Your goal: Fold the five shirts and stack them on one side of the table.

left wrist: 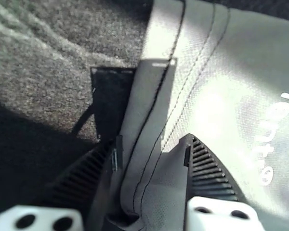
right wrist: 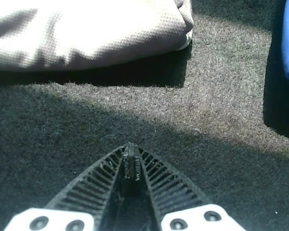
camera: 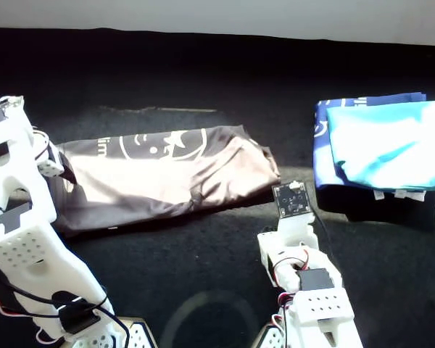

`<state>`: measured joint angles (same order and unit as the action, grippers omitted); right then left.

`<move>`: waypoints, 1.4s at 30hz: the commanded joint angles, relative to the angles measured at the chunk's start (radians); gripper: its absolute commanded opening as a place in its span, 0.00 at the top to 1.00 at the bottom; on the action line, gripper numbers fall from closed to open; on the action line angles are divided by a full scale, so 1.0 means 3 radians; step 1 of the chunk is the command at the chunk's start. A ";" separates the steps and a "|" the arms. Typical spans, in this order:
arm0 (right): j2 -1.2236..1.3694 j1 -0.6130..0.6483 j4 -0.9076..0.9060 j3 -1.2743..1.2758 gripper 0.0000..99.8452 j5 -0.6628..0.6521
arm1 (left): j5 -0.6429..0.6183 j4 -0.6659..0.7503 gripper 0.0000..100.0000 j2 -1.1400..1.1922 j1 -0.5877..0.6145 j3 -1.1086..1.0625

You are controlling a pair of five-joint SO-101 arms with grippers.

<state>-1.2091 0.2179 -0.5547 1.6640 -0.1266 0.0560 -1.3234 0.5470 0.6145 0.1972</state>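
- Table surface (camera: 203,72): black felt, far edge running along a pale strip. Bare felt lies behind the grey shirt (camera: 159,181), between the two arms, and in the gap separating that shirt from the stack (camera: 380,156).
- Appearance, grey shirt: partly folded, lying crosswise left of centre, white print facing up, creases across its middle.
- Appearance, stack: at the table's right side, light blue shirt (camera: 388,134) on top, dark blue shirt (camera: 322,145) beneath (edges not flush).
- Claw state, left gripper (left wrist: 151,144): partly open around a doubled, stitched hem at the grey shirt's left end; fabric runs between the jaws.
- Claw state, right gripper (right wrist: 130,156): jaws pressed together, holding nothing, over bare felt near the grey shirt's right corner, touching neither shirt nor stack.
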 commanded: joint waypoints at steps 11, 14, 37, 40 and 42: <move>-0.0059 0.0033 0.0049 0.0028 0.99 -0.0026 | 0.0026 0.0245 0.78 0.0110 0.0090 -0.0090; -0.0059 0.0033 0.0049 0.0028 0.99 -0.0026 | 0.0026 0.0235 0.78 0.0248 0.0095 -0.0069; -0.0069 0.0028 0.0125 0.0069 0.99 -0.0015 | 0.0036 -0.0353 0.99 0.0289 -0.0401 0.0146; -0.0069 0.0028 0.0125 0.0069 0.99 -0.0015 | 0.0307 -0.0399 0.99 0.0284 -0.0130 0.0151; -0.0069 0.0028 0.0125 0.0069 0.99 -0.0015 | 0.0465 -0.0399 0.99 0.0284 0.0079 0.0151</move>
<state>-1.2091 0.2179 -0.5317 1.6671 -0.1266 0.1404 -1.4262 0.6299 0.5424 0.2417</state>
